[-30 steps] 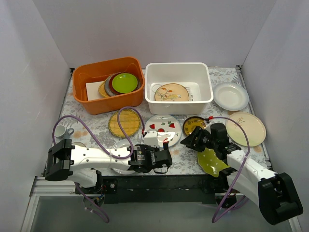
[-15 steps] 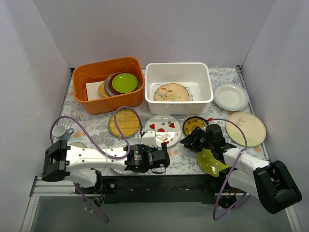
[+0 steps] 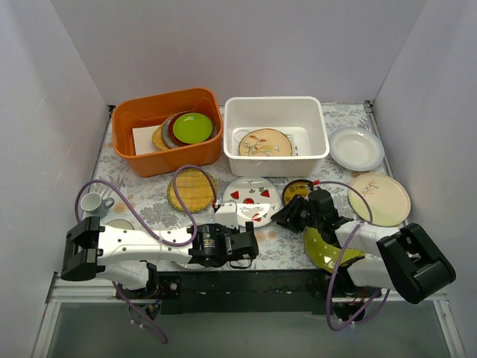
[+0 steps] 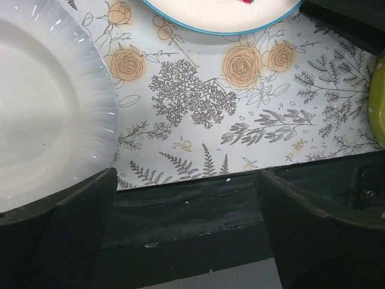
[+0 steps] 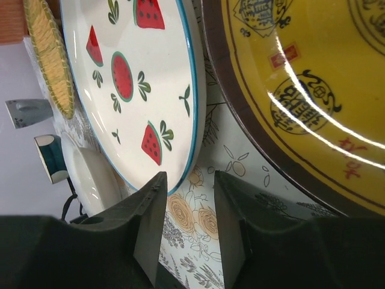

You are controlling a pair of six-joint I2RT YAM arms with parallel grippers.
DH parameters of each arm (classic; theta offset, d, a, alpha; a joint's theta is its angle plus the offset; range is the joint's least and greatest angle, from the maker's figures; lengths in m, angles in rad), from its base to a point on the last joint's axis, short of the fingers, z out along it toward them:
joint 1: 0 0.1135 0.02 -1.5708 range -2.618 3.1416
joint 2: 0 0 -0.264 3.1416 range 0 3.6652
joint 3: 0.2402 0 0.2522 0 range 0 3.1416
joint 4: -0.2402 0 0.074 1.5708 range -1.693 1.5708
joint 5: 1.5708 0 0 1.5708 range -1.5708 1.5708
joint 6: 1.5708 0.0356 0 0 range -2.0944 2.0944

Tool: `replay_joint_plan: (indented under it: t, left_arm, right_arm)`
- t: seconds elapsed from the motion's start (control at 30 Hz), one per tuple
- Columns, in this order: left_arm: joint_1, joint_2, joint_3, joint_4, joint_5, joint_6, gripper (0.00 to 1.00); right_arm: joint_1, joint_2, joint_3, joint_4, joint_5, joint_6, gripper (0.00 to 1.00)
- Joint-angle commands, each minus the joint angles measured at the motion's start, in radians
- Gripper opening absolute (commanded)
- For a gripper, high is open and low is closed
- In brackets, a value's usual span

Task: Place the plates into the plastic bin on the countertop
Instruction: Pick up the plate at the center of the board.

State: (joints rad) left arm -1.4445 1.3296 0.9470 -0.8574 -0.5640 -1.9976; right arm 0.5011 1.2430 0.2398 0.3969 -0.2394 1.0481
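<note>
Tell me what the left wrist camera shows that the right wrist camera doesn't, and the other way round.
Only the left wrist view: the green plate at its right border and the table's dark front edge. Only the right wrist view: the dark-rimmed yellow plate, the woven yellow plate and a small cup. Both: the white plate with red motifs, just a sliver in the left view, large in the right; the floral countertop; apparently also the plain white plate.

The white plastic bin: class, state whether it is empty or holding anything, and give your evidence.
Holding one plate. In the top view, the tan plate lies flat inside the white plastic bin.
</note>
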Motion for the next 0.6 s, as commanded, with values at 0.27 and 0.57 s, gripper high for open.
replay_joint_plan:
  t: [0.27, 0.57]
  left_arm:
    - [0.001, -0.076, -0.036, -0.012, -0.013, -0.423, 0.98]
    - [-0.001, -0.087, -0.043, -0.017, -0.013, -0.426, 0.98]
  right_arm:
    - [0.066, 0.116, 0.029, 0.063, 0.075, 0.03, 0.34]
    - [0.08, 0.156, 0.026, 0.066, 0.094, 0.036, 0.19]
